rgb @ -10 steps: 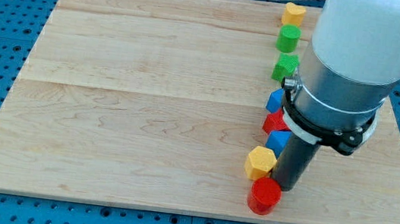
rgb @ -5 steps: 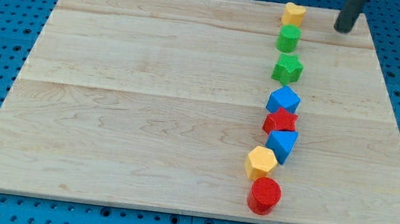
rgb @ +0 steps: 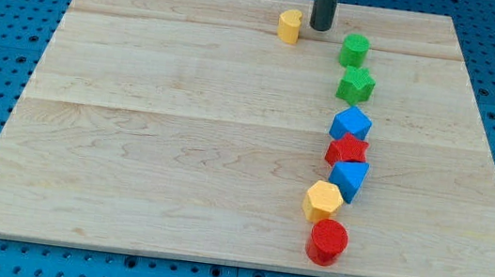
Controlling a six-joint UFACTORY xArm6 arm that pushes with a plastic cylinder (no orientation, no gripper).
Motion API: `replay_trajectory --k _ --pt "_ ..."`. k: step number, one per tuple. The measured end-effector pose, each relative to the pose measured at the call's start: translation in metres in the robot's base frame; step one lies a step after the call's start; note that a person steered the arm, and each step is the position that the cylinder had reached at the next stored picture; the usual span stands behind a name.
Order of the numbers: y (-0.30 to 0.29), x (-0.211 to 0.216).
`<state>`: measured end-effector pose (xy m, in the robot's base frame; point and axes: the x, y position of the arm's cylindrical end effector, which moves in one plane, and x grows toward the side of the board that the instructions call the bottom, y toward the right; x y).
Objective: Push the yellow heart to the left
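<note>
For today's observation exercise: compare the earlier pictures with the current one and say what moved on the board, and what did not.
The yellow heart slid toward the view's left along the board's top edge, away from the column of blocks. My tip swept left with it and now stands just right of it. The green cylinder, green star, both blue blocks, red star, yellow hexagon and red cylinder stayed put.

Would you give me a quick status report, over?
My tip just right of yellow heart. Heart near board's top edge. Nothing to its left.
</note>
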<state>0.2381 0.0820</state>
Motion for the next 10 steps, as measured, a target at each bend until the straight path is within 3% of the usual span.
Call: replay_trajectory --k 2,4,5,6,8,9,10 --pt "-0.115 0.079" --pt "-0.111 0.041" --pt "-0.142 0.047" --pt "-0.119 0.112" --pt "-0.130 0.094" --pt "-0.175 0.105" --pt "-0.201 0.147"
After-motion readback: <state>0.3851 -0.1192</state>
